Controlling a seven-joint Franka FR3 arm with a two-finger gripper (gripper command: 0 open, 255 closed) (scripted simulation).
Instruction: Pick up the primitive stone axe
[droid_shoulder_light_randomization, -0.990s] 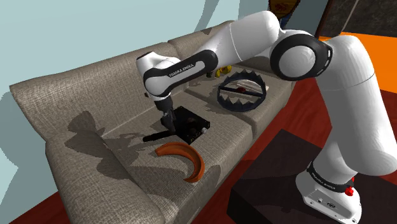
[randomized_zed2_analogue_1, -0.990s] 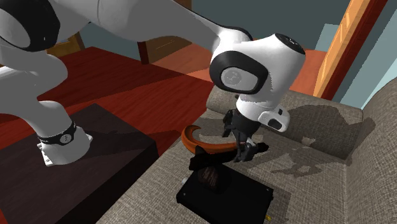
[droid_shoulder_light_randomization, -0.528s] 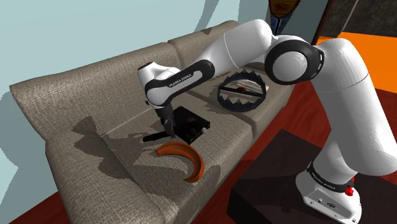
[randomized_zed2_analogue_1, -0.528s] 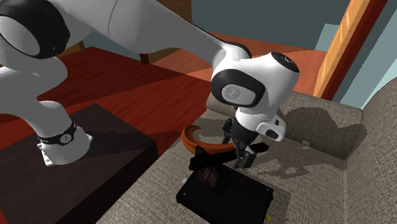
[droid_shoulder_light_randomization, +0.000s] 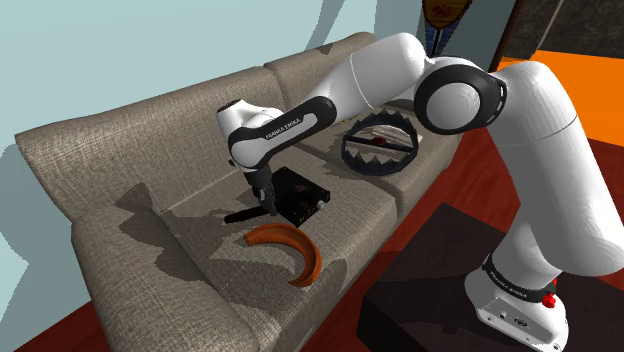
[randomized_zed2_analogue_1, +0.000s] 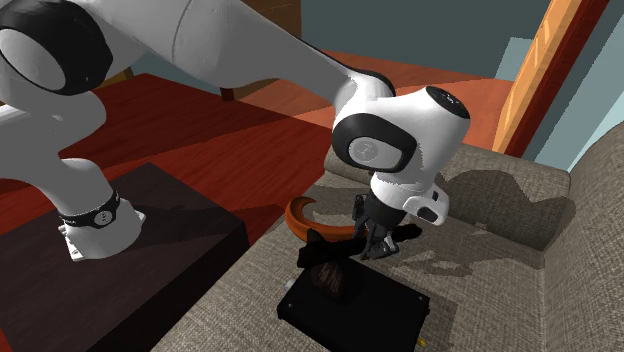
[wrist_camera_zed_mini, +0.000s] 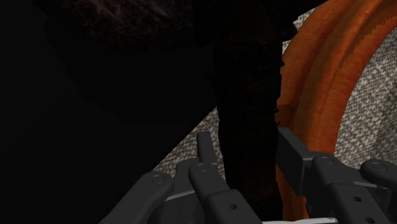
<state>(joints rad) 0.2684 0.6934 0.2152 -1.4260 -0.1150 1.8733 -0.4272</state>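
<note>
The axe (droid_shoulder_light_randomization: 238, 214) is found on the end seat cushion of the sofa (droid_shoulder_light_randomization: 120, 150). Its dark handle lies flat between the black box (droid_shoulder_light_randomization: 302, 196) and the orange crescent (droid_shoulder_light_randomization: 290, 247), which is nearer the seat's front edge. The gripper (droid_shoulder_light_randomization: 265, 203) is lowered onto the handle just beside the box. In the wrist view the handle (wrist_camera_zed_mini: 248, 102) is seen between the fingers (wrist_camera_zed_mini: 205, 151), filling the gap, so the gripper (wrist_camera_zed_mini: 245, 145) is judged to be pinching it. The step in hand is taken to be the grasp itself, with the lift not yet made. A straight, steady rise is called for next. Since the heavy head is offset from the grip, tilting or slipping should be watched for.
</note>
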